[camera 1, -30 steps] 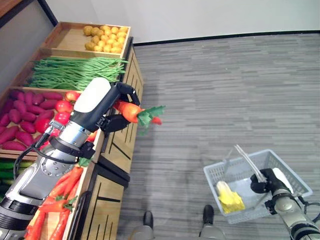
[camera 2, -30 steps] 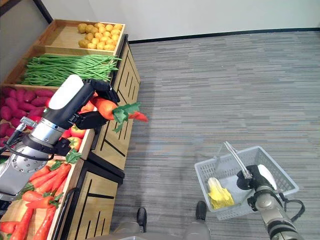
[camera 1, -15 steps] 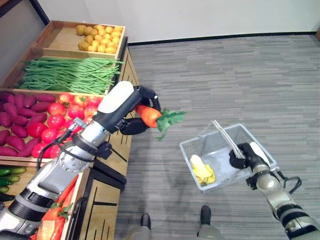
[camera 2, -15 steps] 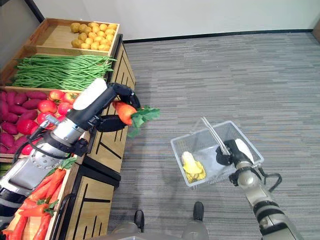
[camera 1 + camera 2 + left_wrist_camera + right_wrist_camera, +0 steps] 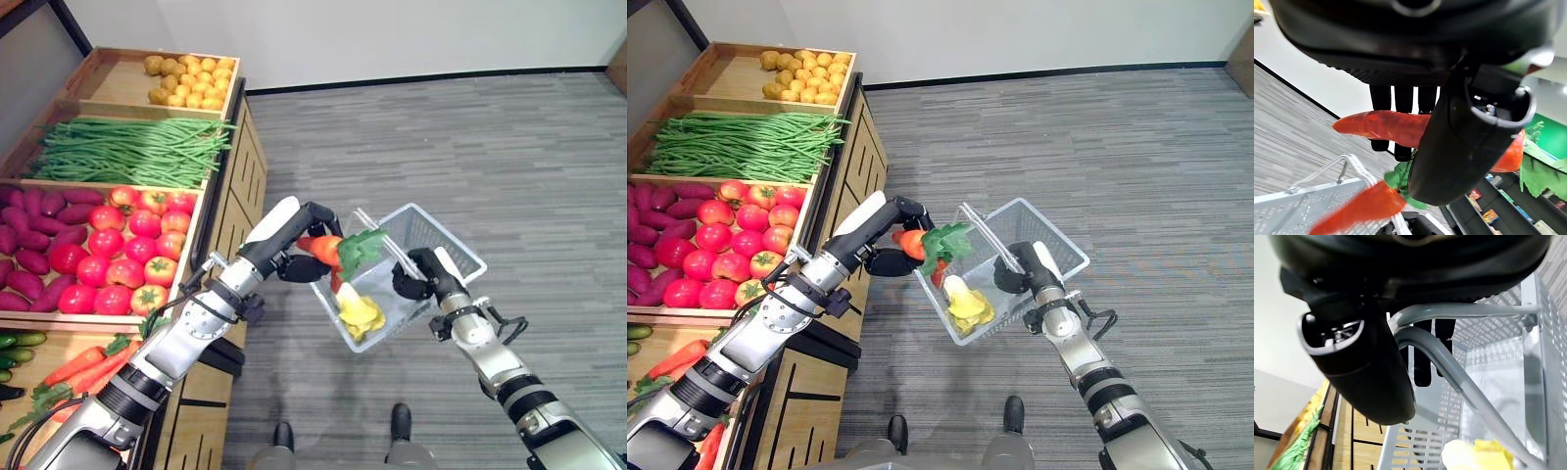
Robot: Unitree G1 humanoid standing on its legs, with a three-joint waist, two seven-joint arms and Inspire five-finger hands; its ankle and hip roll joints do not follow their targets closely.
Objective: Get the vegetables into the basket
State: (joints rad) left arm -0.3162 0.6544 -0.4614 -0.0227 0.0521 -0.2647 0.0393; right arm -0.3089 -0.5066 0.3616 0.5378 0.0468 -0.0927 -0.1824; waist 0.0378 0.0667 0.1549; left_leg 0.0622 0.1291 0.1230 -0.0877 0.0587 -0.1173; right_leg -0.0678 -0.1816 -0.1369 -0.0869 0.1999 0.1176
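My left hand (image 5: 297,264) is shut on a bunch of orange carrots (image 5: 321,249) with green leaves (image 5: 361,250). It holds them at the near rim of a grey plastic basket (image 5: 436,233), and one carrot (image 5: 1359,208) hangs down into it. The left wrist view has the fingers and thumb curled round a carrot (image 5: 1381,125). My right hand (image 5: 415,278) is shut on the basket's handle (image 5: 1449,372) and holds the basket in the air, tilted toward the stand. A yellow vegetable (image 5: 360,313) lies inside the basket.
A wooden produce stand (image 5: 230,206) is at my left, with potatoes (image 5: 191,78), green beans (image 5: 127,147), tomatoes (image 5: 127,240), purple sweet potatoes (image 5: 24,245), cucumbers (image 5: 15,340) and more carrots (image 5: 78,367). Grey carpet (image 5: 470,147) spreads to the right.
My left hand carried the carrots rightward off the stand to the basket. My right hand lifted the basket up and leftward to meet them.
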